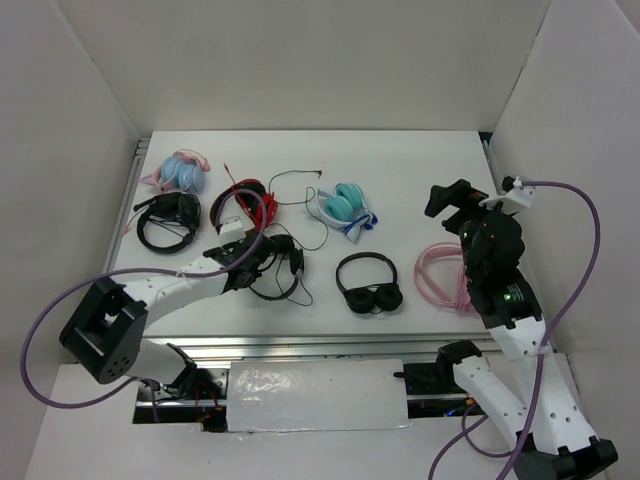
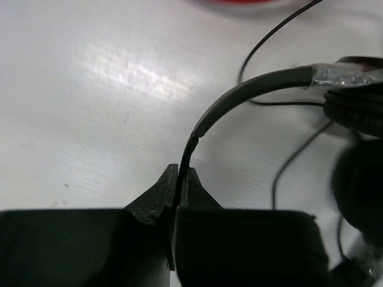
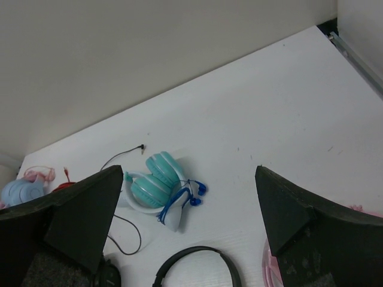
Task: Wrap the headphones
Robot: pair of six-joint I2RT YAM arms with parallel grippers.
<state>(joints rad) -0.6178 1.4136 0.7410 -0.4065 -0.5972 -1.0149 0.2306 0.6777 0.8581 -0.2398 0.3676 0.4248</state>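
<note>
Left end effector [image 2: 178, 178] is pinched shut on the slim headband of the headphones [image 1: 285, 268], which lie left of centre on the surface [image 1: 400, 160], just nearside of a red pair [image 1: 240, 200]. The grasp is made, but the thin black cable [image 2: 276, 179] trails loose beside the earcup, so I judge the wrapping itself not yet begun. Right end effector [image 1: 448, 200] hangs wide open, holding nothing, over the right side and well apart from the headphones; the surface is white, scattered with other pairs, and boxed in by plain white walls [image 1: 300, 60].
</note>
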